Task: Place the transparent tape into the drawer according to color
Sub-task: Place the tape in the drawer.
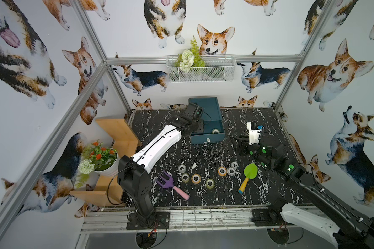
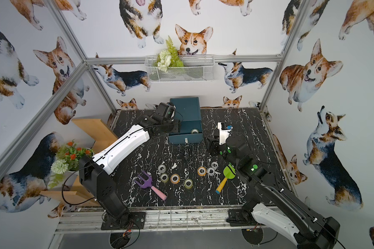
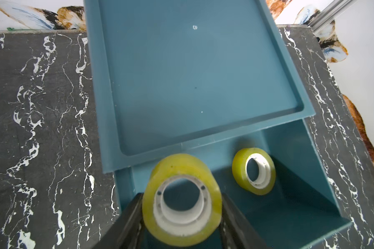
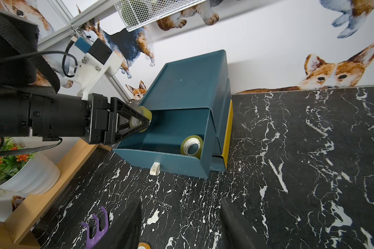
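Left wrist view: left gripper (image 3: 181, 197) pinches a yellow-green roll (image 3: 181, 163) over the drawer (image 3: 311, 163) (second roll (image 3: 239, 172) inside). Right gripper (image 4: 180, 201) gapes empty nearby.

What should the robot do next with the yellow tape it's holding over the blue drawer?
Probably open the left end effector and let its yellow-green roll drop. That roll hangs over the open drawer, and another yellow-green roll lies inside, so the colour seems to match.
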